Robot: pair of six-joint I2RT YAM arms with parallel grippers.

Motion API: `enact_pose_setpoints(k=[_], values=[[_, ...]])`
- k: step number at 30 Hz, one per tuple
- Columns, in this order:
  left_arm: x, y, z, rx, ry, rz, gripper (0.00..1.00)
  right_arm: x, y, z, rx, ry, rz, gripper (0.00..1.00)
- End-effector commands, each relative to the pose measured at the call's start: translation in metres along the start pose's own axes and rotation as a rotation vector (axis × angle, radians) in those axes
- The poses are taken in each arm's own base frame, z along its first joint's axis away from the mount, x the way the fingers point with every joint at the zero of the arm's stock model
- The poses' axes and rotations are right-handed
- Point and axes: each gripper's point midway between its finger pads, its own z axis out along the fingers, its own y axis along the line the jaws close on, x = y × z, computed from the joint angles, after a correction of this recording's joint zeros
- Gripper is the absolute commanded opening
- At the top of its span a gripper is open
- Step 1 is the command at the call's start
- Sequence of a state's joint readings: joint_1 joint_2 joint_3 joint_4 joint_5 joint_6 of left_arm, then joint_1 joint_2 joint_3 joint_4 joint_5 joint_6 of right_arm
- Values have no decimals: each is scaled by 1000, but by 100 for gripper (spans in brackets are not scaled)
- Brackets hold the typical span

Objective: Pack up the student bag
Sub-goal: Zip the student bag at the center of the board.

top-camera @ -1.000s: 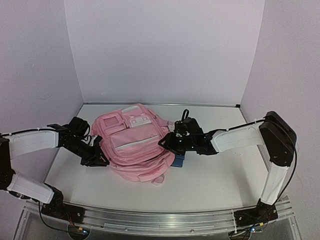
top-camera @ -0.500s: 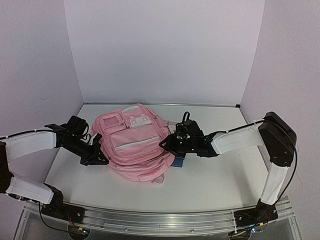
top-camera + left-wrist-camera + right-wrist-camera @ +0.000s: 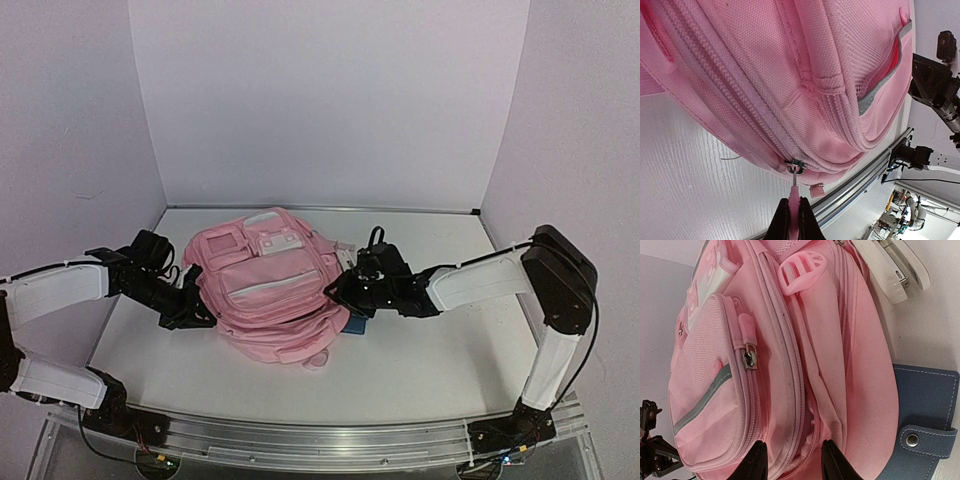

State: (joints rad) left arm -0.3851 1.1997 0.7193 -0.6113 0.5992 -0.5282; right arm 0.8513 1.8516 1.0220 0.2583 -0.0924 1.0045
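Observation:
The pink student bag point(image 3: 268, 290) lies flat mid-table, front pockets up. My left gripper point(image 3: 196, 318) is at its left side, shut on a pink zip pull point(image 3: 794, 200) that hangs from a metal slider point(image 3: 797, 166) on the bag's main zip. My right gripper point(image 3: 335, 290) is at the bag's right side, open, its fingertips point(image 3: 758, 460) astride the bag's side seam where the main zip gapes a little point(image 3: 812, 427). A blue notebook with a snap strap point(image 3: 925, 425) lies half under the bag's right edge. A white stapler point(image 3: 892, 267) lies beside the bag.
The blue notebook also shows in the top view point(image 3: 358, 321), beside the right gripper. The aluminium rail point(image 3: 320, 435) runs along the near table edge. Pale walls close the back and both sides.
My left gripper has drawn slightly left and away from the near edge with the zip pull. My right gripper has shifted a little down along the bag's right side.

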Motion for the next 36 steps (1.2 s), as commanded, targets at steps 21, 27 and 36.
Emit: enact_pose_setpoints(k=[21, 27, 36], values=[[5, -38, -2, 71, 30, 116, 0, -9, 40, 21, -133, 14, 21, 0], [16, -77, 8, 81, 77, 223, 0, -8, 36, 23, -128, 12, 31, 0], [14, -127, 22, 162, 78, 288, 0, -12, 37, 24, -126, -10, 35, 0]])
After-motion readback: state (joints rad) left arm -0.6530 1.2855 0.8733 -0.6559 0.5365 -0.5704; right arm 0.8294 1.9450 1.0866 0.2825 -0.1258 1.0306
